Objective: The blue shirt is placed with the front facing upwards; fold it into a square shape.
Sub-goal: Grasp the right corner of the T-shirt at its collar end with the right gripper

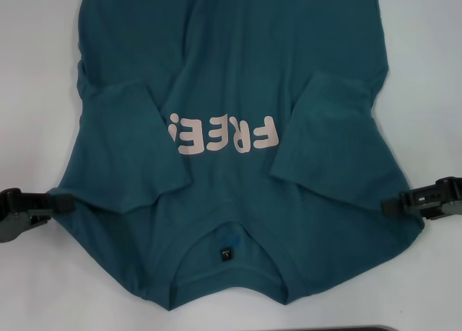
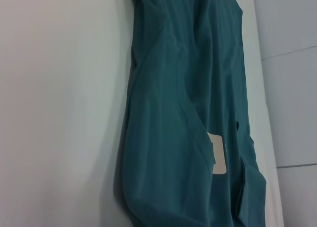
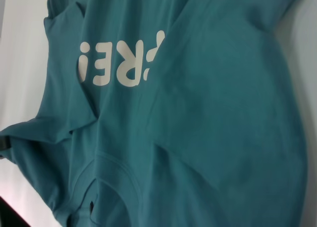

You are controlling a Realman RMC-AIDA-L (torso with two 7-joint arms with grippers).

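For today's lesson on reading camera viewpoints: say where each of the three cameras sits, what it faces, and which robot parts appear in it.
Head view: from the robot's head, looking down on the blue shirt with its FREE lettering; the left tool and right tool sit at the shirt's shoulder edges.
Left wrist view: looks along the shirt from its left side; no robot part shows.
Right wrist view: looks across the chest print; the left tool shows at the far edge.
All share the shirt and lettering.

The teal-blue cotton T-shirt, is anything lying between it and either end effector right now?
Nothing visible does. The left end effector sits at the teal-blue cotton T-shirt's left shoulder edge, and the right end effector sits at its right shoulder edge. Only the white table shows around them.
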